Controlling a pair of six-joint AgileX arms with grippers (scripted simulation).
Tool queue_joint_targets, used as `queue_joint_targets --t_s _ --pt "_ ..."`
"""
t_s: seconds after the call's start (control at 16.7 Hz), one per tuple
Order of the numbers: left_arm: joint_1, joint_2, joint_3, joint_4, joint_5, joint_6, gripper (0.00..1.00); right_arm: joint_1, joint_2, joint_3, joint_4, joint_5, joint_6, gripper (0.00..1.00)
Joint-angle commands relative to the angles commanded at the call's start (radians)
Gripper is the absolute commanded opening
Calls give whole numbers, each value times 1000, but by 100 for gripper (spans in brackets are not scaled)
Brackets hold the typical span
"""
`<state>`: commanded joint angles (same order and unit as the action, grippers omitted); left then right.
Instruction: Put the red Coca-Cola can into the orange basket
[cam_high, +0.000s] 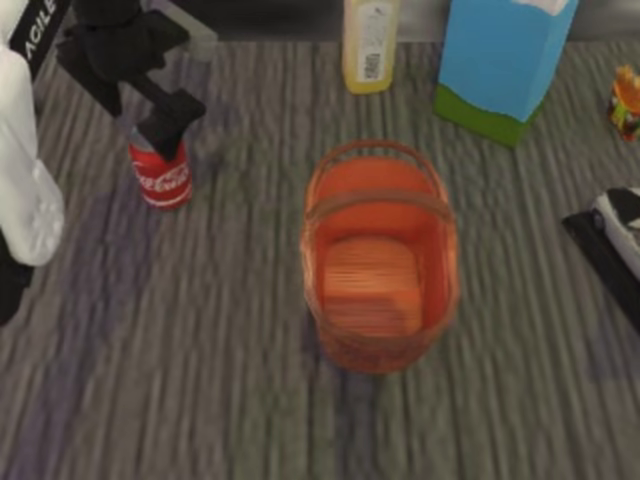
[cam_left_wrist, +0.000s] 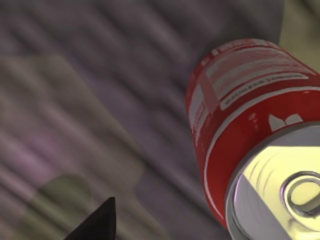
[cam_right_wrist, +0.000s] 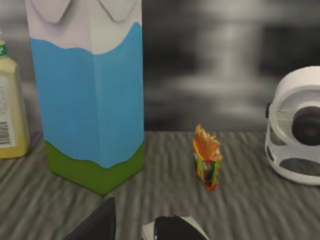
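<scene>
Our left gripper (cam_high: 165, 135) is closing round the can (cam_high: 162, 177) far left of the basket (cam_high: 380, 270); light, slick, dentable — we are not yet holding it.

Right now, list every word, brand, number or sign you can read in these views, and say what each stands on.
"Coca-Cola", white script on the small red aluminium drink can, under the left claw.
"AGILE", partly cut off, on the black band of the left arm.
Small print panel on the can's back: too blurred to read.
White barcode label on the pale yellow plastic bottle: too blurred.
</scene>
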<state>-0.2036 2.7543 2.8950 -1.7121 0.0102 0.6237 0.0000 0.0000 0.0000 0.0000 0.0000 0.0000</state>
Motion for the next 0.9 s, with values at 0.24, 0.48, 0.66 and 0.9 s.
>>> queue_joint_targets --t_s 0.24,0.48,0.66,0.9 --pt "0 5 7 -1 0 1 100 0 0 0 0 0 0 100" --pt "2 -1 -11 12 0 1 100 0 0 0 0 0 0 100" --pt "1 -34 -114 86 -1 2 100 0 0 0 0 0 0 100" --pt "1 -107 -352 240 -2 1 100 0 0 0 0 0 0 100"
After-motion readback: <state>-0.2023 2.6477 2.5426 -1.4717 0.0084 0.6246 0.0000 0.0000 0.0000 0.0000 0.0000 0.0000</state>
